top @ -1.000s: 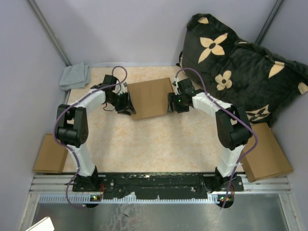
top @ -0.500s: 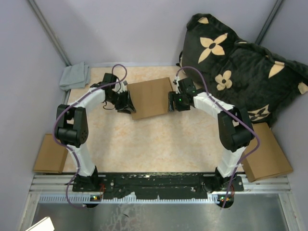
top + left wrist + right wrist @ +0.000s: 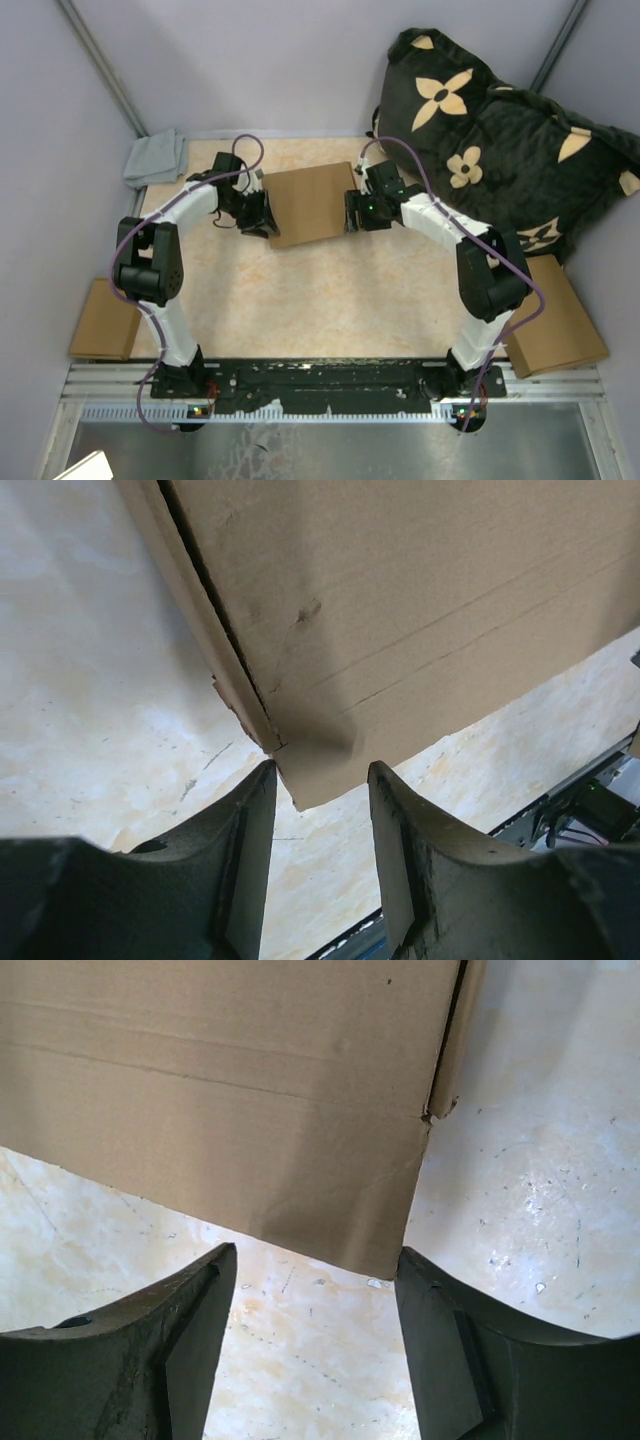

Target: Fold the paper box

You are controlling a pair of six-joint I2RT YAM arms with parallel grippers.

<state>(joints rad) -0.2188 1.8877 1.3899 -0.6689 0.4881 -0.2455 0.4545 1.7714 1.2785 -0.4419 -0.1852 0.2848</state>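
Two tools flanking the paper box (image 3: 312, 203) at the far middle of the tabletop (image 3: 330, 290).
From left to right: the left tool (image 3: 260, 214) stands with its jaws partly parted, and the box's near-left corner sits in the gap with both fingers pressing it. The box lies flat as a shallow closed mailer, with a dark seam along each side edge. The right tool (image 3: 354, 212) is parted rather wider, with the near-right corner between its fingers and nothing clamped. Judged from its look, the brown card should be light, stiff across its panels, and inclined to bend only at the creases. Its smooth faces may slip, and corners would crush easily. A hold across a side wall looks safer than one at a corner tip.
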